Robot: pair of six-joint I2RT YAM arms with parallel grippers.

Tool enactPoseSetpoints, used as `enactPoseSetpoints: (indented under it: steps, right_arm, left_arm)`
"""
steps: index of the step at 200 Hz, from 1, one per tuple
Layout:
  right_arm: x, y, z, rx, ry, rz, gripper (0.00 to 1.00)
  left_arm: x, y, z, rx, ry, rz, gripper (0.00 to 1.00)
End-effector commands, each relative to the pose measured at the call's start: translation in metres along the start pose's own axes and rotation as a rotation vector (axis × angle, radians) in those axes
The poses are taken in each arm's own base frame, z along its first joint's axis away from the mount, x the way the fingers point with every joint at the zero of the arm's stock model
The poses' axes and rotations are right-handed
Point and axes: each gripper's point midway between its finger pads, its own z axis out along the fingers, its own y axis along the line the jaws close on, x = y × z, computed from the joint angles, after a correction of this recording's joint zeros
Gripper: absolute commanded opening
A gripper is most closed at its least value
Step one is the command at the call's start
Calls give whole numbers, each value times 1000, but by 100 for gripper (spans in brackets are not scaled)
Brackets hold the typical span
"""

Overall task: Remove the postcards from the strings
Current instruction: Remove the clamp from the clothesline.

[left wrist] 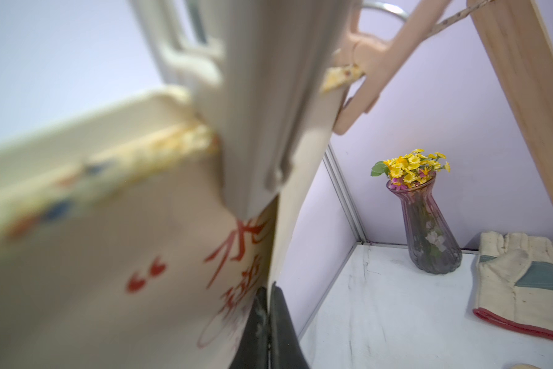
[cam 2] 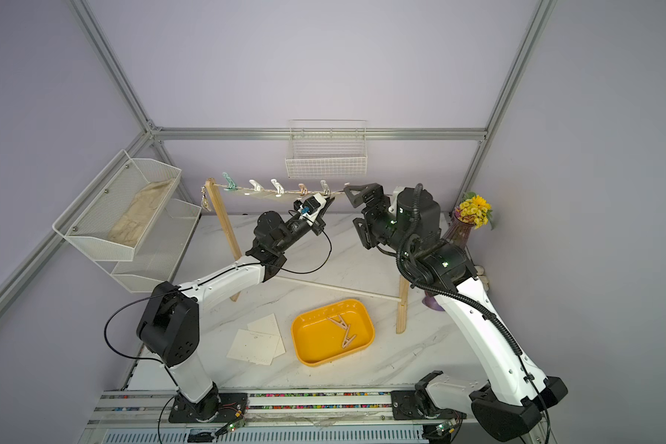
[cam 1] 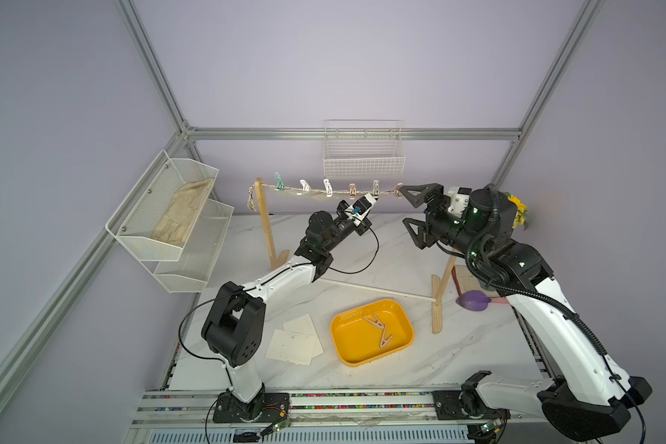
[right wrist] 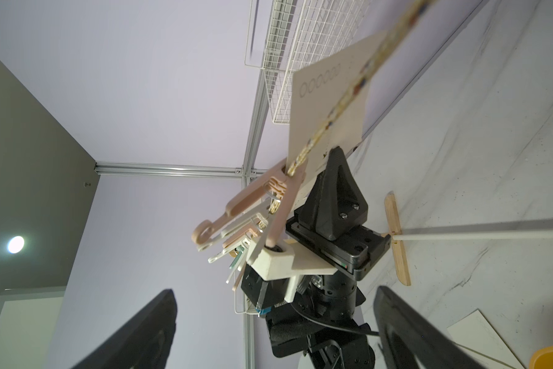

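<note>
Across the back of the marble bench [cam 1: 400,369], from eleven to one o'clock, a twisted string [cam 1: 312,190] ran between two wooden posts [cam 1: 266,226], pastel clothespins [cam 1: 328,187] pinning cream postcards [cam 1: 318,197] beneath it, while two loose postcards [cam 1: 294,342] lay flat near seven o'clock beside a yellow tray [cam 1: 352,346] holding wooden pegs [cam 1: 379,331]. The left hand [left wrist: 268,319] pointed up under the string's right half, its fingers [left wrist: 284,335] pressed together on a hanging postcard [left wrist: 125,255] printed with red calligraphy. At the one o'clock end the right hand [cam 1: 401,205] hovered beside a pink clothespin [right wrist: 246,198], its fingers [cam 1: 416,191] spread wide apart, gripping nothing.
</note>
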Motion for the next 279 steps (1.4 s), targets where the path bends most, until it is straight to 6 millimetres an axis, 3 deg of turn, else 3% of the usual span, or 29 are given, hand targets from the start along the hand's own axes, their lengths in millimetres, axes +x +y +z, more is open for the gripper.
enactPoseSetpoints:
  steps: [1, 70, 154, 279]
  right_arm:
    - [-7, 11, 6, -27, -25, 84, 97]
    - [-11, 18, 25, -42, -34, 115, 90]
    - [-17, 24, 25, -52, -55, 109, 67]
    - [-26, 28, 21, -59, -60, 105, 47]
  left_arm:
    - [-31, 25, 5, -91, -85, 78, 4]
    - [-28, 23, 6, -106, -85, 120, 3]
    - [-29, 22, 5, -102, -89, 125, 3]
    - [-34, 18, 6, -89, -94, 139, 2]
